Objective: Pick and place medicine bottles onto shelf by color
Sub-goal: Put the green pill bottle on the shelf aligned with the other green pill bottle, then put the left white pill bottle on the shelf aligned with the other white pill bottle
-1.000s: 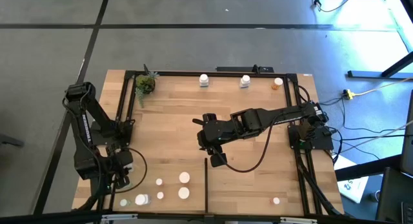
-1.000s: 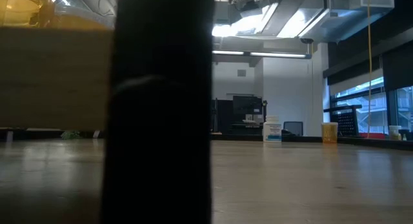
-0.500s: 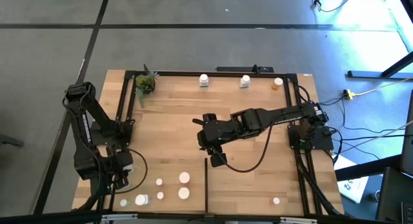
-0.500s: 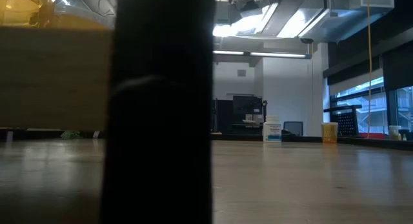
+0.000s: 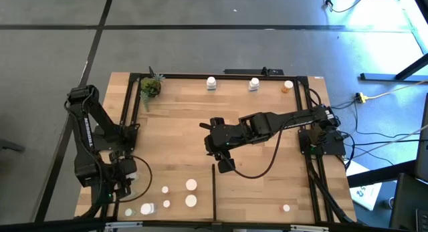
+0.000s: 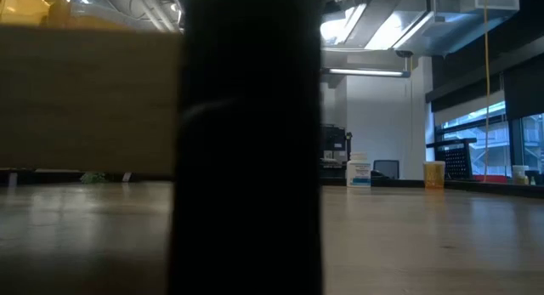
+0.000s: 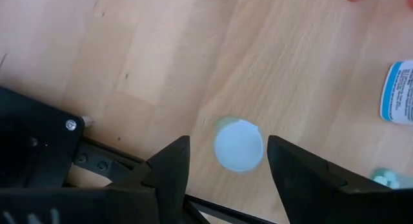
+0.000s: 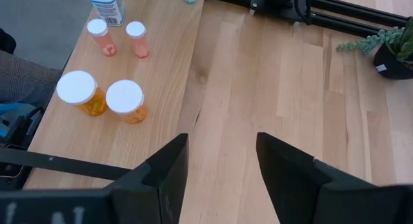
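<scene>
Quick count on the high view: twelve bottles that I can make out. Three stand along the far bar of the shelf (image 5: 177,128): two white (image 5: 211,83) (image 5: 254,83) and one orange (image 5: 287,87). One small bottle (image 5: 286,207) sits alone at the near edge, well off to the side of the right jaws. The other eight are clustered at the near edge around the left arm. One plant (image 5: 150,88) is in the far corner, and one divider strip (image 5: 213,192) lies just ahead of the right jaws.

Left gripper (image 7: 227,141): the jaws are apart over the shelf, with one pale green bottle (image 7: 239,145) standing upright between them. There is a gap on each side, so neither finger touches it and nothing is gripped. A white labelled bottle (image 7: 397,91) lies outside one finger, and another pale green one (image 7: 387,177) sits just past that same finger.

Right gripper (image 8: 221,139): it is at mid-shelf with the jaws apart and only bare wood between them, holding nothing. Ahead of the jaws and off to one side I count two big orange bottles (image 8: 77,91) (image 8: 126,100) close together. Two small pinkish ones (image 8: 99,33) (image 8: 136,37) stand beyond those.

In the low view a dark post blocks part of the frame.
</scene>
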`<state>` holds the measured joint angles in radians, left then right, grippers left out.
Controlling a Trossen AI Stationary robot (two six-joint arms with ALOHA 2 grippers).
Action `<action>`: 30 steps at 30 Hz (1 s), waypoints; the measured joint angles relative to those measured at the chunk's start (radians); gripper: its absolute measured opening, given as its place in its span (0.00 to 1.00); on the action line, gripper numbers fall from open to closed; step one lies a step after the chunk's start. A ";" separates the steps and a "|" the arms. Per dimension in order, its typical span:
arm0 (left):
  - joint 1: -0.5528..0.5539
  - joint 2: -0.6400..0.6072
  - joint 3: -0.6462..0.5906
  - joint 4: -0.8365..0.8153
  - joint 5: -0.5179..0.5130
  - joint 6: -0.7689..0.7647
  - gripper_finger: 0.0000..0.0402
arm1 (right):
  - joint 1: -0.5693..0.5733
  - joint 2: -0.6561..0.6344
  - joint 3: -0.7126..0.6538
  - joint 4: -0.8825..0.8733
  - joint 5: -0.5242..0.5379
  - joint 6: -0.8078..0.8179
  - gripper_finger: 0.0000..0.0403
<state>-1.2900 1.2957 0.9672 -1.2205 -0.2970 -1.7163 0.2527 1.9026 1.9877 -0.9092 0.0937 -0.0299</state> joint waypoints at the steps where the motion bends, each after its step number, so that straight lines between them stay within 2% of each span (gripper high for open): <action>1: 0.000 0.000 0.000 -0.002 0.000 0.002 0.50 | 0.000 0.000 0.000 0.000 0.000 0.000 0.46; 15: 0.000 0.000 0.009 -0.023 -0.001 0.024 0.49 | 0.000 0.000 0.000 0.000 0.000 0.000 0.46; 26: 0.014 0.000 0.144 -0.170 0.001 0.022 0.49 | 0.000 0.000 0.000 0.000 0.000 0.000 0.46; 30: 0.030 0.000 0.191 -0.229 -0.046 0.022 0.49 | 0.000 0.000 0.000 0.000 0.000 0.000 0.46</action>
<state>-1.2597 1.2953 1.1579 -1.4497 -0.3435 -1.6947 0.2525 1.9026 1.9877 -0.9092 0.0937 -0.0299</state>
